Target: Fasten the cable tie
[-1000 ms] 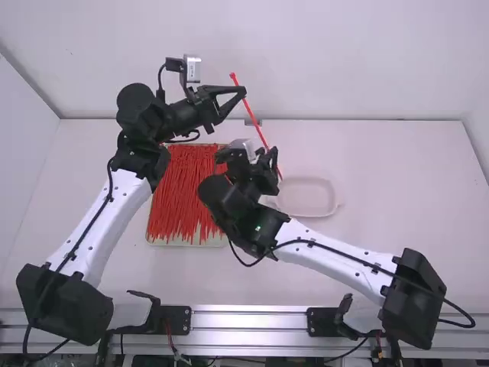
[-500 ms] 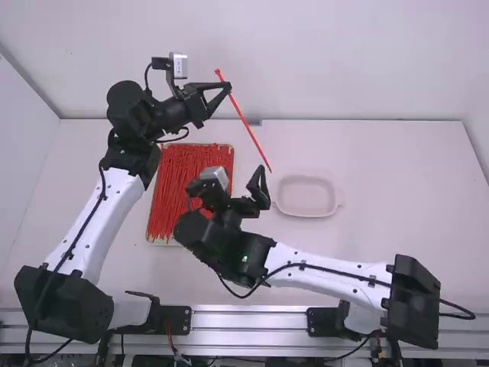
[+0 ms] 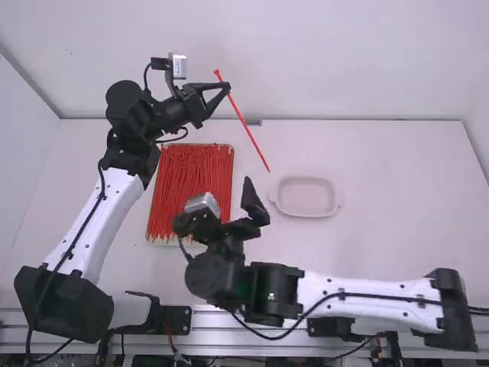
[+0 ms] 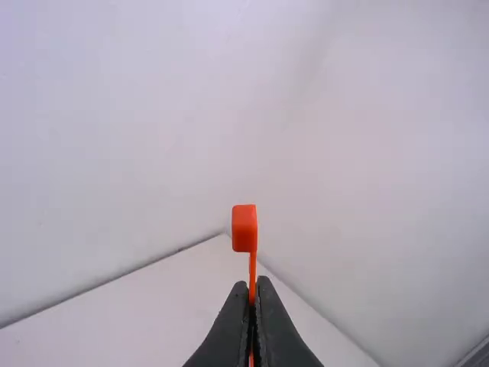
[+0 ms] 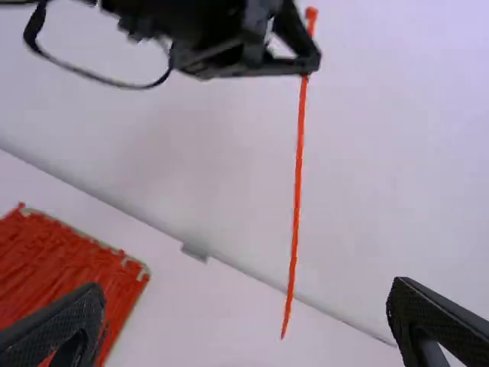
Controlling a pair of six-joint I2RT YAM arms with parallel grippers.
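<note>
**Cable tie: unfastened, held aloft**

Item: one orange cable tie, being gripped near its head by the clenched left gripper, upper left of the high view, with its tail hanging straight and free. The right gripper, lower centre, is being held spread wide and empty. No loop is being formed yet; threading and tightening remain.

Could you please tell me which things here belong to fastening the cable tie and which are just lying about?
In the job:
red cable tie, pinched near its head by the left gripper
right gripper, open

Lying about:
pile of spare red ties
white dish
</note>
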